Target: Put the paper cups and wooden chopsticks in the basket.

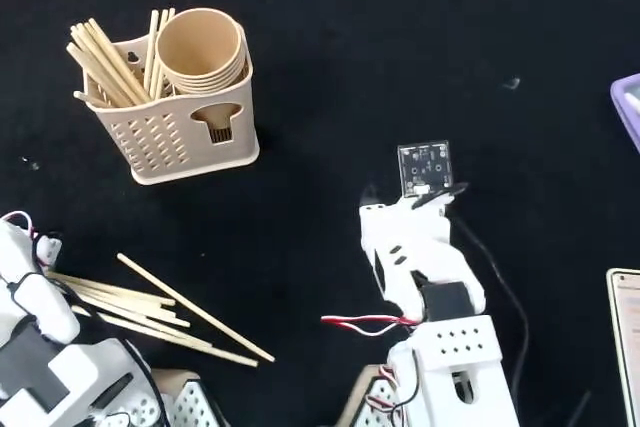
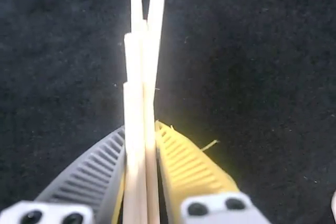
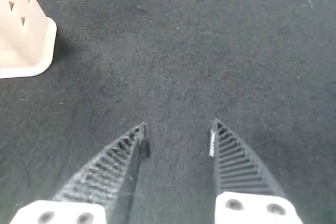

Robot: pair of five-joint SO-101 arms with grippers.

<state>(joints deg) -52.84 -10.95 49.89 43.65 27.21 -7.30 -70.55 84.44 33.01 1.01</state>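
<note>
Chopsticks (image 2: 135, 129), three or four, pinched between left jaws.

Wide bare table (image 1: 400, 67) runs between the basket (image 1: 190, 137) and the right arm (image 1: 430, 297); the basket's mouth is crowded by stacked paper cups (image 1: 200, 47) and upright chopsticks (image 1: 105, 67); loose chopsticks (image 1: 160, 317) lie fanned across the near-left table, beside the left arm (image 1: 40, 347), well apart from the basket.
</note>
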